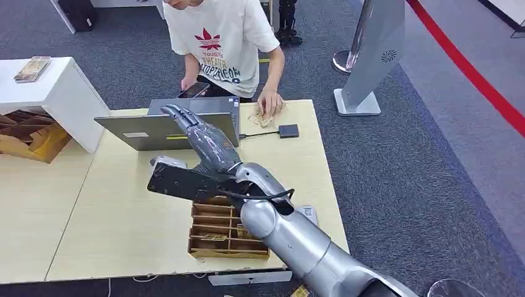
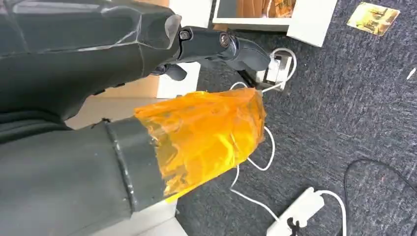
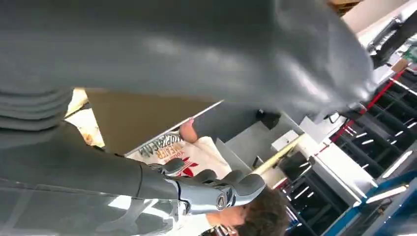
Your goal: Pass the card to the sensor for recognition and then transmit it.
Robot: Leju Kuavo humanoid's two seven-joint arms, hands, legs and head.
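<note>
Right hand (image 1: 201, 139) is raised over the tabletop (image 1: 124, 216), fingers stretched toward the laptop (image 1: 167, 127), nothing visibly held. I can't pick out a card in it. Left hand (image 2: 147, 59) hangs off the tabletop, over grey carpet with white cables (image 2: 265, 157); its thumb is wrapped in orange film (image 2: 206, 132), the fingers look slightly curled, and I can't tell whether they're apart or closed.

Wooden tray (image 1: 220, 232) sits near the front edge, under the right forearm, with cards (image 1: 213, 236) in its slots. Sensor (image 1: 288, 130) lies near the far right edge, cabled to the laptop. A person's hand (image 1: 270, 102) rests on more cards at the far edge. Bare wood left of the tray. White shelf (image 1: 56, 93) is beside the far left corner.
</note>
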